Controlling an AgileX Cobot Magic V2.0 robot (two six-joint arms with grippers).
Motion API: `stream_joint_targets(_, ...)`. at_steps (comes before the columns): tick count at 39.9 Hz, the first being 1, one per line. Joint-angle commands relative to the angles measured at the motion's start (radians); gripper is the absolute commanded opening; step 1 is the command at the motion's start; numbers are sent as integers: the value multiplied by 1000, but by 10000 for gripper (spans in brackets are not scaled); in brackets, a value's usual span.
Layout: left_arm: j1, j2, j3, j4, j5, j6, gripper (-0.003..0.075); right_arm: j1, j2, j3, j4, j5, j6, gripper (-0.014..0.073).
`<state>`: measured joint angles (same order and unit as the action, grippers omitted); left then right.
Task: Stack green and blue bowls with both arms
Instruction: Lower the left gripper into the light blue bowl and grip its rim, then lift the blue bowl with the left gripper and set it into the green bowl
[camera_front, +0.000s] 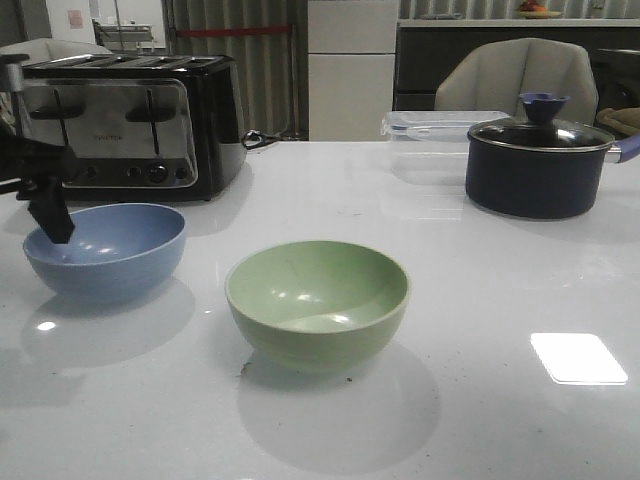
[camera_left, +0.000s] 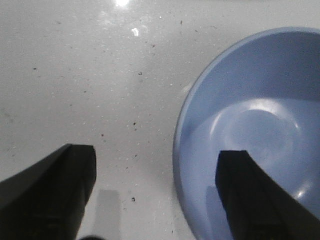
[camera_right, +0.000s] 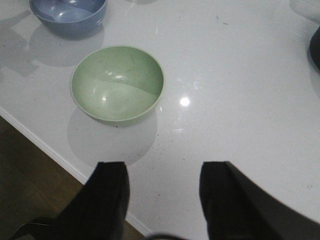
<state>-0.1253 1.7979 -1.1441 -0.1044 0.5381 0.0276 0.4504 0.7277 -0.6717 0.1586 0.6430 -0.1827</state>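
Note:
The dusty blue bowl (camera_front: 105, 250) stands at the table's left, and the pale green bowl (camera_front: 318, 300) stands at the middle front, apart from it. My left gripper (camera_front: 52, 225) is open at the blue bowl's left rim. In the left wrist view the gripper (camera_left: 157, 152) straddles the rim: one finger is over the inside of the blue bowl (camera_left: 255, 125), the other over bare table. My right gripper (camera_right: 164, 167) is open and empty, above the table's near edge, well short of the green bowl (camera_right: 117, 85). The blue bowl (camera_right: 67, 15) shows beyond it. The right gripper is out of the front view.
A black and silver toaster (camera_front: 130, 125) stands behind the blue bowl. A dark lidded pot (camera_front: 535, 165) and a clear plastic container (camera_front: 440, 125) stand at the back right. The table's white front edge (camera_right: 45, 147) runs close under my right gripper.

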Motion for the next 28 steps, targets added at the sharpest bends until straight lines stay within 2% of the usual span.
stream_joint_targets(1,-14,-1,-60,-14,-33,2,468,1,-6,-28,5,-62,-10,446)
stream_joint_targets(17,-14,13,-92,-3,22,2,88,1,-6,-28,5,-62,-10,446)
stream_joint_targets(23,-16,-16,-151,-8,141,2,97,1,-6,-28,5,-62,-10,446)
stream_joint_targets(28,-45,-71,-211,-40,217,63,97,1,-6,-28,5,-62,-10,446)
